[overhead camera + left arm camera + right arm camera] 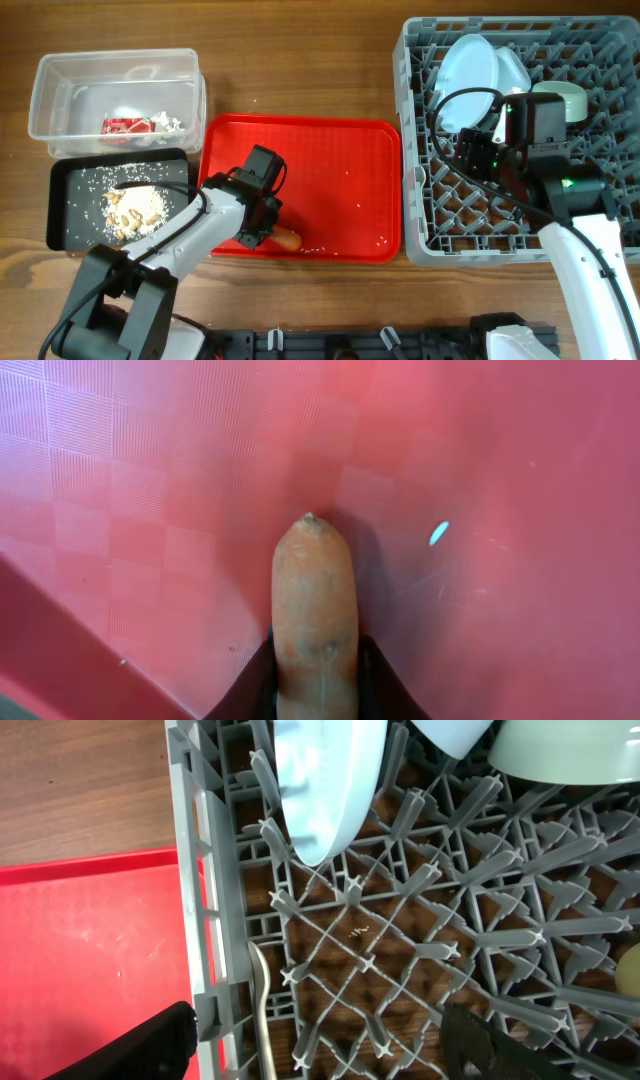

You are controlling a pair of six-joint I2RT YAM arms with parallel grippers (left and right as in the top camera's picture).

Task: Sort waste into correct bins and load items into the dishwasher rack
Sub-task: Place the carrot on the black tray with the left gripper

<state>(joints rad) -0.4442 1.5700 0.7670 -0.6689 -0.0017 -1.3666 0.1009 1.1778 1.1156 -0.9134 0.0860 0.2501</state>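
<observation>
My left gripper [262, 232] [315, 655] is shut on the small orange carrot [288, 239] [312, 575], which lies low over the red serving tray near its front edge. My right gripper [468, 152] [320, 1045] is open and empty above the left part of the grey dishwasher rack [420, 245] [190, 870]. In the rack stand the light blue plate [468, 65] [325, 780] and the mint bowl [562, 97] [570, 745]. The white spoon's handle [262, 1010] lies by the rack's left wall. The clear tub [60, 85] holds the red-and-white wrapper [125, 125] and tissue. The black tray [65, 200] holds food scraps [135, 208].
The red serving tray [330, 160] [500, 480] [90, 950] lies between the bins and the rack, with a few crumbs on it. A yellowish edge [630, 965] shows at the far right of the rack.
</observation>
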